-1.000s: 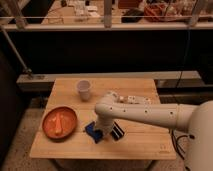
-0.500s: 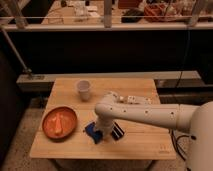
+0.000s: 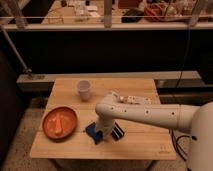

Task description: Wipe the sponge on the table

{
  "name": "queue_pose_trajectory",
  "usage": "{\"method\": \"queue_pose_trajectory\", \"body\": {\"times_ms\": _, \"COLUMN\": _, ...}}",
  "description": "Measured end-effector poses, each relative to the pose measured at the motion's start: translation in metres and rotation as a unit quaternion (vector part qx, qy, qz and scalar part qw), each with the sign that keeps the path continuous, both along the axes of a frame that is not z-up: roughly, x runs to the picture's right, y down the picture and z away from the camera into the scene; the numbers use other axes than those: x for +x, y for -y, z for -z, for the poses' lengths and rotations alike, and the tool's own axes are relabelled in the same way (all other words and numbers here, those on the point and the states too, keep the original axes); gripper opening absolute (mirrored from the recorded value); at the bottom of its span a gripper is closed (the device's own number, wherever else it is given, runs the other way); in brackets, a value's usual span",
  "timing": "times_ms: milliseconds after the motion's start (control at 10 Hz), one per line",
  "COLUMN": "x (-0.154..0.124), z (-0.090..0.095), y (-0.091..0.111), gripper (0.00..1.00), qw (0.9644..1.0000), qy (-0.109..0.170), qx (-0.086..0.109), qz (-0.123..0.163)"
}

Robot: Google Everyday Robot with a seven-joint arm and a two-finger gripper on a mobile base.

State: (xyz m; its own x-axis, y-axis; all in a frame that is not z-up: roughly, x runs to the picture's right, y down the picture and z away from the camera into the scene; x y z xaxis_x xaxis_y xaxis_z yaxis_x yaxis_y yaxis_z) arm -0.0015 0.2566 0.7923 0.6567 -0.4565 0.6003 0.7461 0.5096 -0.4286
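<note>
The robot's gripper (image 3: 103,134) sits low at the blue sponge (image 3: 92,131) near the table's (image 3: 142,145) front edge — placed for wiping, though its hold cannot be told.

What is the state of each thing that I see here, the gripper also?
gripper: low over the table's front part, down at the sponge
sponge: lying on the table, partly hidden by the gripper
cup: upright, mouth up, apart from the arm
orange plate: flat on the table, holding an orange piece
black striped bar: lying flat beside the gripper
table: level, bearing all of these
</note>
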Motion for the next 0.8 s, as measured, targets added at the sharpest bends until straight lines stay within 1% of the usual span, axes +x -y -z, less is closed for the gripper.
{"method": "queue_pose_trajectory", "body": {"times_ms": 800, "x": 0.0004, "z": 0.0007, "y": 0.0016, "gripper": 0.07, "qw": 0.9994, "qy": -0.02, "qx": -0.011, "qz": -0.026}}
